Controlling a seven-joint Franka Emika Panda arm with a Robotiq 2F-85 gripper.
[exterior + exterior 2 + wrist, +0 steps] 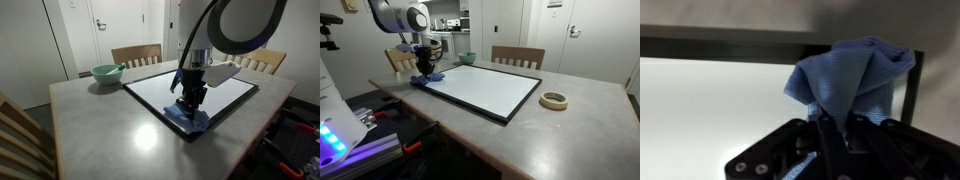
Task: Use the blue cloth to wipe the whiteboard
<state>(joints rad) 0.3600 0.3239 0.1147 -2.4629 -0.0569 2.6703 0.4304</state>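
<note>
The blue cloth (850, 75) is bunched up and pinched between the fingers of my gripper (835, 125), which is shut on it. In both exterior views the gripper (190, 100) (425, 70) holds the cloth (190, 120) (428, 78) down at one corner of the whiteboard (190, 90) (485, 90), a white board with a black frame lying flat on the table. The wrist view shows the white surface (710, 95) and the black frame beside the cloth.
A teal bowl (105, 73) (466, 58) stands on the grey table beyond the board. A roll of tape (554, 100) lies on the table beside the board. Wooden chairs (136, 54) (516, 56) stand round the table (90, 125).
</note>
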